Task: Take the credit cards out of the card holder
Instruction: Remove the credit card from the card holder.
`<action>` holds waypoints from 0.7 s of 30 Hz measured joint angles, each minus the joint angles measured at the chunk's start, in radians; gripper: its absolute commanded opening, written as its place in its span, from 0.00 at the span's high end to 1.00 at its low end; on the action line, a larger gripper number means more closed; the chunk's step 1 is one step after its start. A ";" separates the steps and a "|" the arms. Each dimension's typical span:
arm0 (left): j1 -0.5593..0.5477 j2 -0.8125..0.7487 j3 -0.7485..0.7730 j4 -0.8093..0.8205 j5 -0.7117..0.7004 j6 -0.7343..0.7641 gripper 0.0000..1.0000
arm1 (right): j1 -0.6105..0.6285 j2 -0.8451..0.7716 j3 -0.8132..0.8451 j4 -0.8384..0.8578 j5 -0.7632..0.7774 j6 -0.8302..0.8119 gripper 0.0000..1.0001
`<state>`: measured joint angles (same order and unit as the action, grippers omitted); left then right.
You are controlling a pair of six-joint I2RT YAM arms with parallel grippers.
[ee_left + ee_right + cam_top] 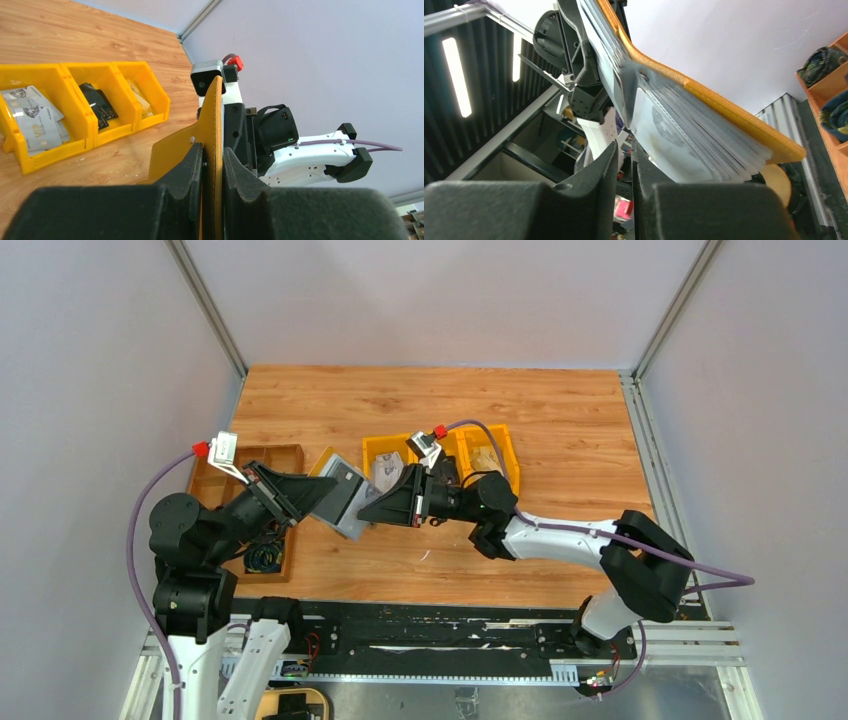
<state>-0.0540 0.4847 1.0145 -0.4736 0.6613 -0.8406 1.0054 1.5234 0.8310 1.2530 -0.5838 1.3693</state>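
Top external: left claw point(316, 496) pinches the open mustard, grey-lined card holder point(346, 502); right claw point(366, 512) unclear.

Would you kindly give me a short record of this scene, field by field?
left gripper: shut on the card holder, holding it open in the air
right gripper: jaws nearly together beside the holder's clear sleeves; grip unclear
yellow bins: three in a row, cards lying inside
brown tray: left of the bins, partly under the left arm
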 measured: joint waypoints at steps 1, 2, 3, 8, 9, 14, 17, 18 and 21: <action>0.000 0.000 0.000 0.000 0.000 0.000 0.93 | 0.000 0.000 0.002 0.000 -0.001 -0.002 0.66; 0.000 0.000 0.001 0.000 0.000 0.000 0.93 | 0.000 0.000 0.005 -0.001 -0.002 0.001 0.63; 0.000 0.000 0.001 0.000 0.000 0.000 0.93 | 0.000 0.001 0.013 0.001 -0.003 0.002 0.62; 0.000 0.001 0.001 0.000 0.002 -0.002 0.94 | 0.000 0.009 0.057 0.003 -0.009 0.003 0.58; 0.000 0.001 0.001 0.000 0.004 -0.002 0.94 | 0.000 0.013 0.066 0.003 -0.009 0.003 0.58; 0.000 0.001 0.001 0.001 0.006 -0.005 0.95 | 0.000 0.045 0.101 0.003 -0.016 0.007 0.57; 0.006 0.001 0.001 0.000 0.000 -0.005 0.95 | 0.000 0.064 0.118 0.006 -0.022 0.018 0.55; 0.006 0.001 0.001 0.000 -0.001 -0.005 0.95 | 0.000 0.072 0.126 0.011 -0.025 0.023 0.55; 0.006 0.001 0.003 0.000 -0.002 -0.005 0.96 | 0.000 0.093 0.140 0.023 -0.026 0.035 0.53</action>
<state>-0.0475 0.4858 1.0172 -0.4732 0.6590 -0.8459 1.0054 1.6169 0.9714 1.2762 -0.6098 1.4040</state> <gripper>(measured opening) 0.183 0.455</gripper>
